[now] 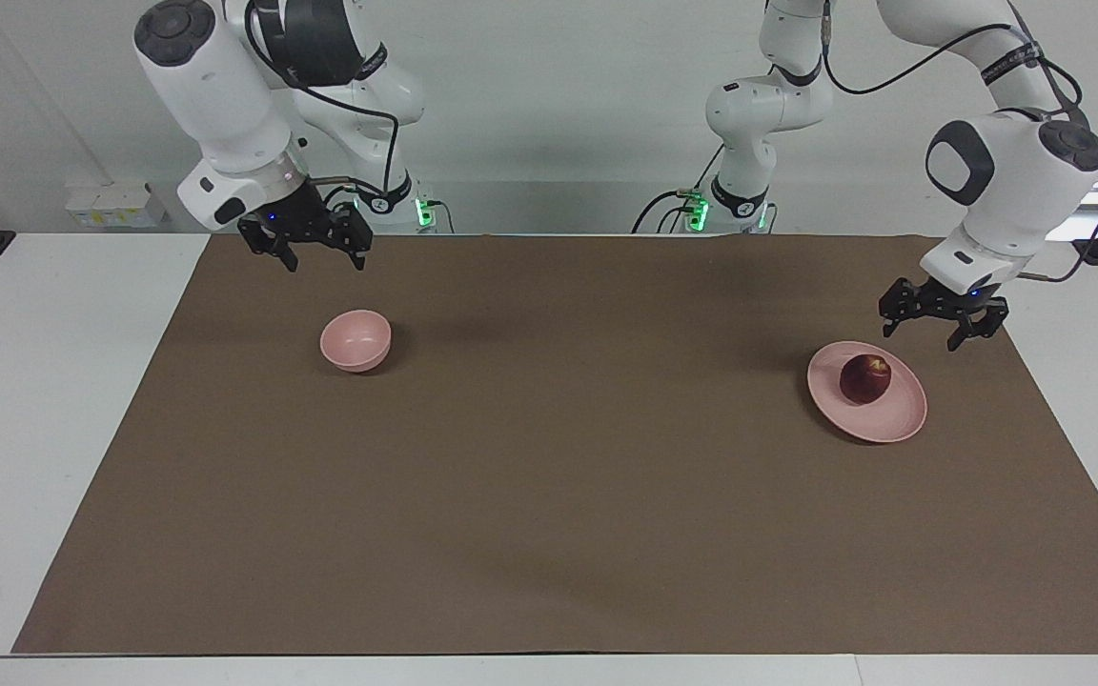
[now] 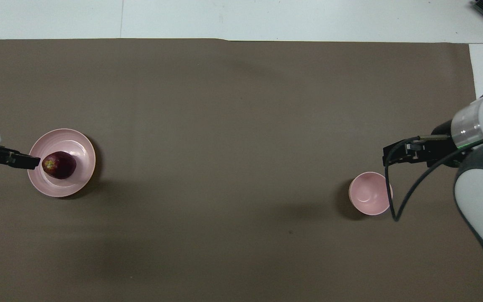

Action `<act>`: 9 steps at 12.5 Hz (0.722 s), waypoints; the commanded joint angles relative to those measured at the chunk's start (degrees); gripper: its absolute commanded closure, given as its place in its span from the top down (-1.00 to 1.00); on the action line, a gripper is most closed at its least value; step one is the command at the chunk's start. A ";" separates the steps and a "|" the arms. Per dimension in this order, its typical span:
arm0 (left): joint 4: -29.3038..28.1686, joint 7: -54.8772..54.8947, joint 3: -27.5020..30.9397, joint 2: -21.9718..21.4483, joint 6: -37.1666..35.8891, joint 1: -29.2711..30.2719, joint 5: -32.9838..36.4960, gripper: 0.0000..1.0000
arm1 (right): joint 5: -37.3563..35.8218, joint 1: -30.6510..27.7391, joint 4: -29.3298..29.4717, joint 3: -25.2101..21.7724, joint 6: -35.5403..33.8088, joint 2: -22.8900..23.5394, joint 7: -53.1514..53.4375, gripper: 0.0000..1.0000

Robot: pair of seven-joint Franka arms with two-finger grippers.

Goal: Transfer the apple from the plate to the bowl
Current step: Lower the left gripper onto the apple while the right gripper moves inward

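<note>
Two arms hover, and the left gripper (image 1: 934, 324), fingers apart, hangs just beside the small dark red apple (image 1: 865, 378) on the flat pink plate (image 1: 897, 419), while the right gripper (image 1: 306, 246), also spread, waits above the deep pink bowl (image 1: 355, 340) well apart.

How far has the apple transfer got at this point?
Nothing is done yet: the apple sits on the plate and the bowl is empty. The left claw hangs open over the plate's edge; the right claw waits near the bowl. Grasp, carry and drop remain.
</note>
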 commanded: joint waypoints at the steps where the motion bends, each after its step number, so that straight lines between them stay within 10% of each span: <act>1: -2.92 0.92 -0.47 2.38 6.72 0.67 -2.15 1.00 | 4.10 1.43 -4.39 -0.05 4.96 1.13 2.09 1.00; 9: -8.21 -0.48 -0.47 5.20 15.81 -0.21 -8.05 0.77 | 18.61 7.75 -8.45 -0.05 16.48 9.38 15.26 1.00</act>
